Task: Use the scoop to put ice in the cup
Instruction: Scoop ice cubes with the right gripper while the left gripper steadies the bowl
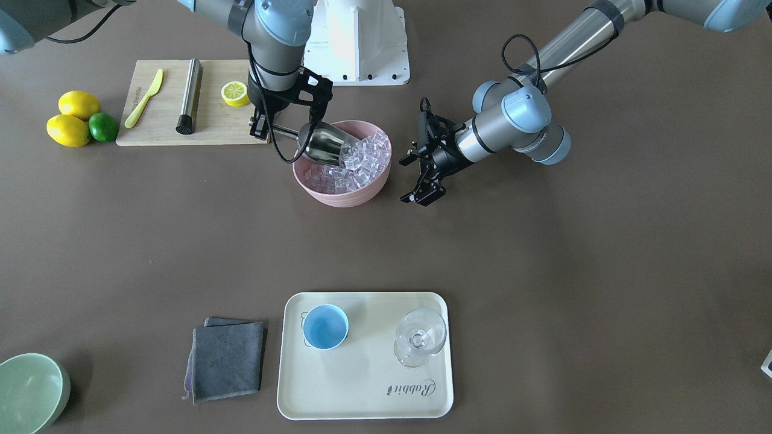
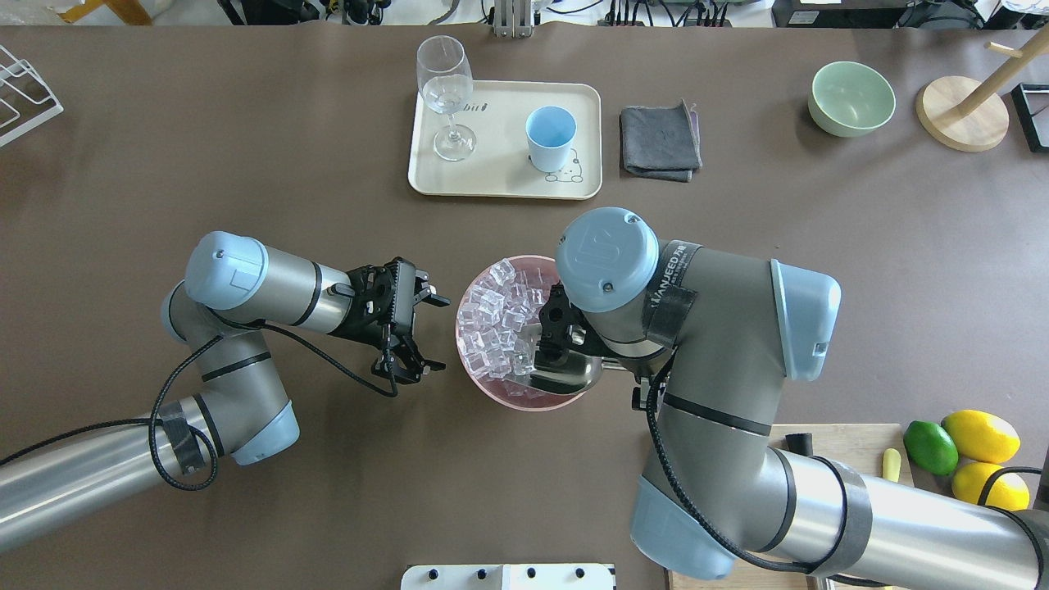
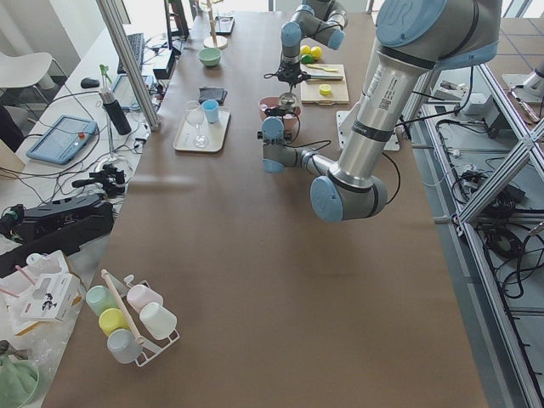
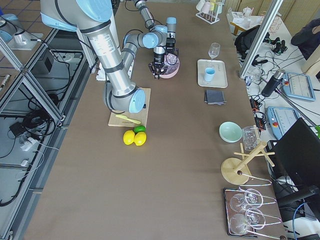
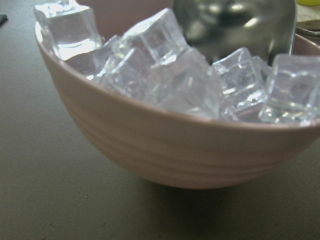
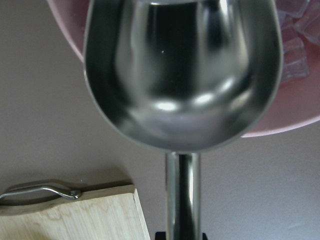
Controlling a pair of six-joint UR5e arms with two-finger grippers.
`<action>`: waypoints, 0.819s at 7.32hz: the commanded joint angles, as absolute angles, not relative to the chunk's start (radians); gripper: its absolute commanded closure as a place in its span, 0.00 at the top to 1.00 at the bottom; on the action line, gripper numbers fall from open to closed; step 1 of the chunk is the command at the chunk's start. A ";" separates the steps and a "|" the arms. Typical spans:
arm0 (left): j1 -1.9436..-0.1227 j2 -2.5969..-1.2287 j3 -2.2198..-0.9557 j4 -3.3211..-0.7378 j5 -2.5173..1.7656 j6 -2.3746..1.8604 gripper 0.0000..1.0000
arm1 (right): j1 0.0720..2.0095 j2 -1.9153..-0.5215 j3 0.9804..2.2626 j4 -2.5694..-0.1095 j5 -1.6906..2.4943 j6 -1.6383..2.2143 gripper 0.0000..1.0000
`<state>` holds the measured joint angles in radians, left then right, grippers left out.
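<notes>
The ice (image 1: 356,163) (image 2: 500,315) (image 5: 170,75) fills a pink bowl (image 1: 344,193) (image 2: 524,400) at mid-table. My right gripper (image 1: 263,128) is shut on the rod handle of the steel scoop (image 1: 322,144) (image 2: 565,373) (image 6: 180,75). The scoop's mouth rests against the ice at the bowl's near side, and its trough looks empty. My left gripper (image 1: 407,181) (image 2: 438,336) stands open just beside the bowl, holding nothing. The light-blue cup (image 1: 325,326) (image 2: 550,137) stands empty on a cream tray (image 1: 362,392) (image 2: 500,176) across the table.
A wine glass (image 1: 420,337) shares the tray, and a grey cloth (image 1: 228,360) lies beside it. A cutting board (image 1: 217,120) by the right arm carries a steel cylinder (image 1: 190,95), a yellow knife (image 1: 143,98) and a lemon half (image 1: 234,93). A green bowl (image 1: 27,392) sits at the far corner.
</notes>
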<state>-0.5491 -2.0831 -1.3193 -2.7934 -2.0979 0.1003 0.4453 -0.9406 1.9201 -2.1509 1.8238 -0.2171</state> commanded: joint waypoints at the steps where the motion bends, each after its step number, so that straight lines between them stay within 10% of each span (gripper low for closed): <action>1: -0.546 -2.083 -1.318 -2.793 -2.098 0.101 0.98 | 0.445 -0.972 1.933 -2.073 1.842 -0.225 0.00; 6: -0.546 -2.083 -1.316 -2.795 -2.098 0.100 0.98 | 0.481 -0.983 1.937 -2.049 1.887 -0.322 0.00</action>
<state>-0.5461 -2.0832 -1.3173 -2.7935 -2.0984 0.0997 0.4516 -0.9826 1.9430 -2.0488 1.8867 -0.2795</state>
